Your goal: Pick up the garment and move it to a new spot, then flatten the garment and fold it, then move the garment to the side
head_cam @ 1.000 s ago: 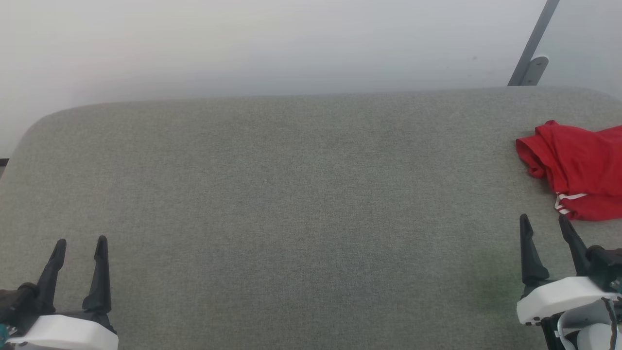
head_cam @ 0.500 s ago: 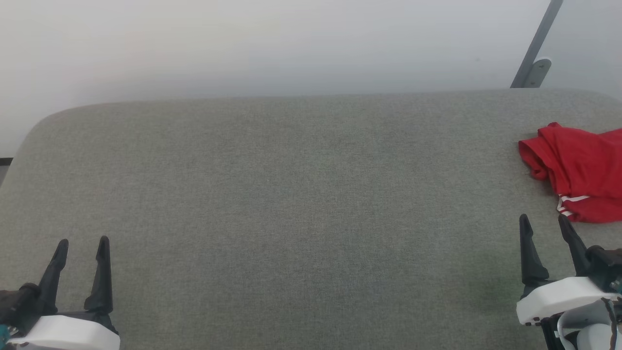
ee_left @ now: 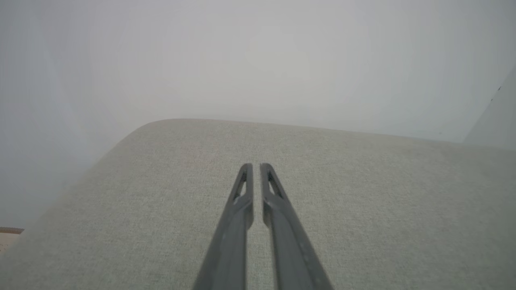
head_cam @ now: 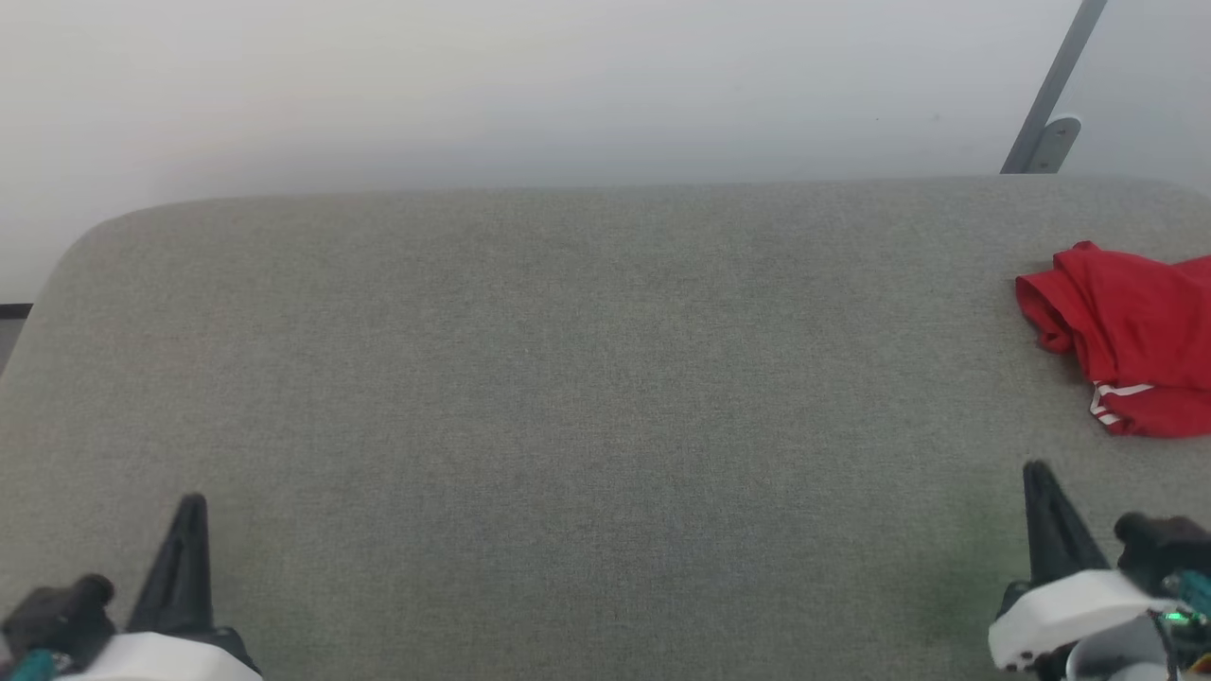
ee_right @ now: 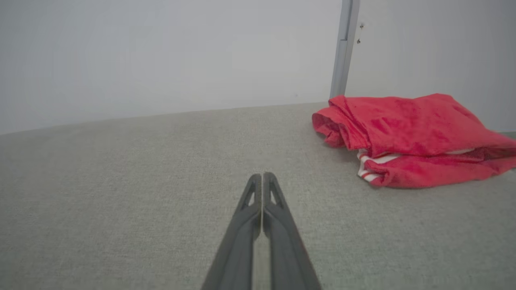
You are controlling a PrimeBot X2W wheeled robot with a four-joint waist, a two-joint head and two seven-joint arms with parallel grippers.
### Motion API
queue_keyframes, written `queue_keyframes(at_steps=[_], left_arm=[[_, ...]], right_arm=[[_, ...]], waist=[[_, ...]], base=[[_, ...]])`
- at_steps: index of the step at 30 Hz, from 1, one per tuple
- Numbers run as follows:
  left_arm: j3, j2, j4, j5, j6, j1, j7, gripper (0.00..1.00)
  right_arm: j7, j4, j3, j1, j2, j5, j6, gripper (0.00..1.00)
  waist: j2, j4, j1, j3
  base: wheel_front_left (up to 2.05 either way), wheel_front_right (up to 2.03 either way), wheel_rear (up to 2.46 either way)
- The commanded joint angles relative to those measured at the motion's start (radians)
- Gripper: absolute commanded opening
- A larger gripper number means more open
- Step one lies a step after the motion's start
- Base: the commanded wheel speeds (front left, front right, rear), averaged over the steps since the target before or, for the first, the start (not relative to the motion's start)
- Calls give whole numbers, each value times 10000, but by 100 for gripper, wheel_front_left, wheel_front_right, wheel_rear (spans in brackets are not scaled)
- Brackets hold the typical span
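I see one red shirt (head_cam: 1131, 331) lying in a loose bundle at 3 o'clock on the grey counter (head_cam: 568, 378). It is cut off by my head view's edge, with striped trim showing at its near fold. That suits a heap awaiting pickup or a folded piece already set aside; I cannot say which. The left jaws at 7 o'clock and the right jaws at 5, two sets, are pinched closed on nothing. I judge they are parked low to stay off the cloth.

The garment (head_cam: 1131, 326), ahead and right of the right gripper (head_cam: 1038, 470) and its closed jaws, is cut off by the head view's edge, and its bunched folds hide much of it.
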Motion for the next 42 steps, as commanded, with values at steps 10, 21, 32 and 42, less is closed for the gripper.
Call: queue_keyframes(at_steps=[10,21,32,42], left_arm=[[-22,-261,10,-1644,0,-222,518,0],[-87,-550,16,-3301,0,-408,1005,0],[-137,-805,32,-4767,0,-579,1441,0],[-177,-1011,48,-5947,0,-721,1799,0]], right_arm=[[541,-136,-9,-112,85,1877,-1,0],[994,-343,76,-127,176,3785,-2,0],[1419,-486,126,-165,261,5461,-2,0],[1770,-605,161,-196,330,6819,-2,0]], waist=[[0,-14,0,-34],[0,-30,0,-71],[0,-47,0,-108],[0,-61,0,-142]], base=[[0,0,0],[0,0,0],[0,0,0],[0,0,0]])
